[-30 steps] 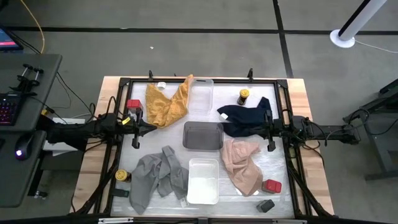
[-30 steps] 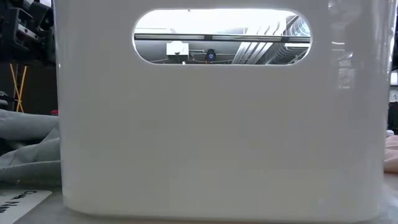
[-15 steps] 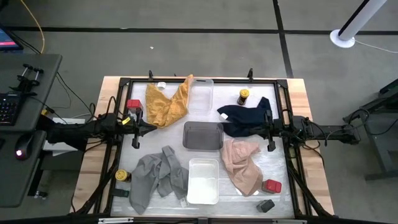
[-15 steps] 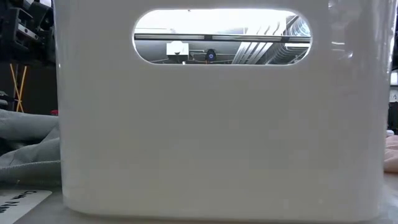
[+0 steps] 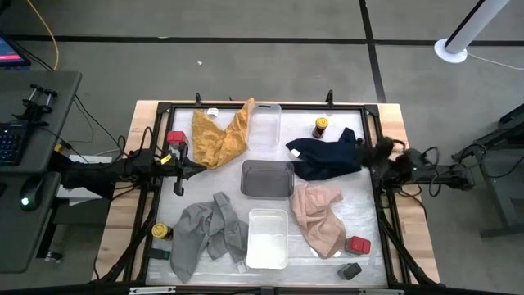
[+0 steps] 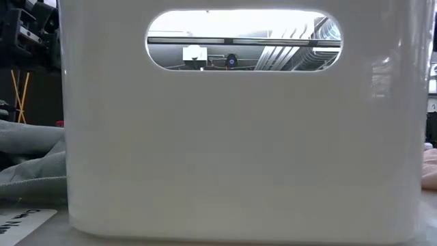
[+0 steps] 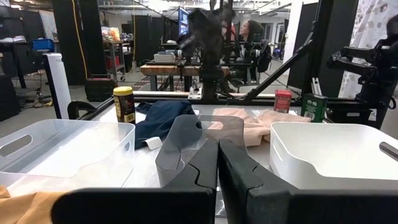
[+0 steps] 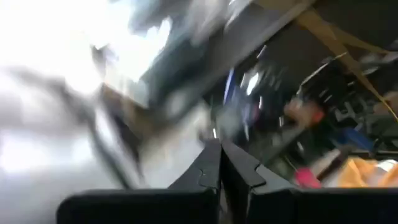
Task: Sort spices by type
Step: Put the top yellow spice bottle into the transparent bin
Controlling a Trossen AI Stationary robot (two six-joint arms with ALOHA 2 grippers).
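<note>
The high view shows the spices scattered around the table. One red tin sits by the yellow cloth and another red tin by the pink cloth. A yellow-lidded jar stands at the far side, also seen from the left wrist. A second jar lies near the grey cloth. A dark green tin rests at the near edge; the other green tin I cannot make out. My left gripper, shut, hovers at the left. My right gripper, shut, is over the right frame rail.
A clear tray, a grey tray and a white tray line the middle of the table. Yellow, navy, pink and grey cloths lie around them. The white tray's wall fills the low view.
My right gripper has pulled back toward the table's right edge and a little toward the far edge, turning as it goes; its wrist view is now streaked with motion. The left arm and the things on the table have kept still.
</note>
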